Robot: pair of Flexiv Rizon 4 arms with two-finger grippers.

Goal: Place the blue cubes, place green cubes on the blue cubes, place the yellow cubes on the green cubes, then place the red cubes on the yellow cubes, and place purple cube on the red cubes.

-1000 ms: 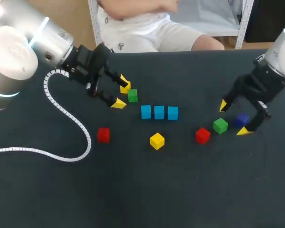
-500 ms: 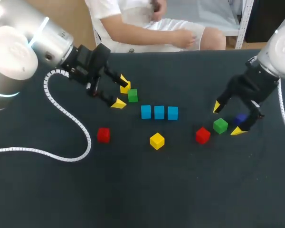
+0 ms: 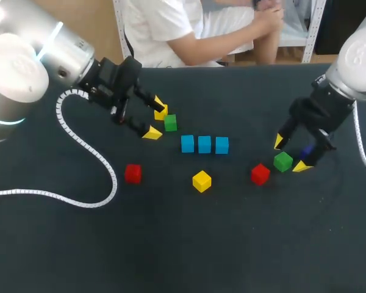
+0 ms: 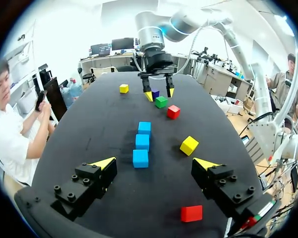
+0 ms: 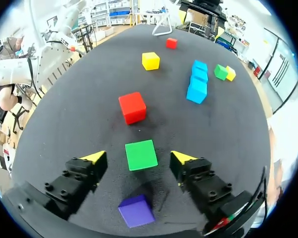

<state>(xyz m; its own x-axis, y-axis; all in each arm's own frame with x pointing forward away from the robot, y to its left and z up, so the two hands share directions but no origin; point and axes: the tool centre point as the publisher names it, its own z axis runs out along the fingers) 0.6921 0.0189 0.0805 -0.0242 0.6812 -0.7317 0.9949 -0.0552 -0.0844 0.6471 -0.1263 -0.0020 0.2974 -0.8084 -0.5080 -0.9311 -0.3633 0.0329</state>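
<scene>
**Table and arms.** We see a dark table (image 3: 189,244) with the left arm (image 3: 43,55) and the right arm (image 3: 360,58) above it. A white coiled cable (image 3: 88,152) trails over the surface from the left arm.

**Grippers.** The left gripper (image 3: 155,121) hangs over the table with its jaws spread wide and nothing held. The right gripper (image 3: 291,154) is low over the table, and its jaws are also spread.

**Cubes, counted.**
- **Three blue cubes** (image 3: 204,144) lie in a closely spaced row, ahead of the left jaws and well ahead of the right ones.
- **Two green:**
  - The near green cube (image 5: 141,154) sits on the table between the right fingers, and neither finger touches it.
  - The far green cube (image 3: 170,122) lies just ahead of the left jaws.
- **Three yellow:**
  - The middle yellow cube (image 3: 201,181) stands alone, ahead of both pairs of jaws.
  - The small yellow cube (image 5: 230,73) rests beside the far green cube.
  - The rear yellow cube (image 4: 123,88), seen from the left wrist, lies beyond the right gripper.
- **Two red:**
  - The near red cube (image 3: 260,174) lies just ahead of the right jaws, past the near green cube.
  - The far red cube (image 3: 133,173) lies off to one side of the left jaws.
- **One purple cube** (image 5: 136,210) sits under the right gripper, behind its fingertips.

No cube is stacked on another.
</scene>
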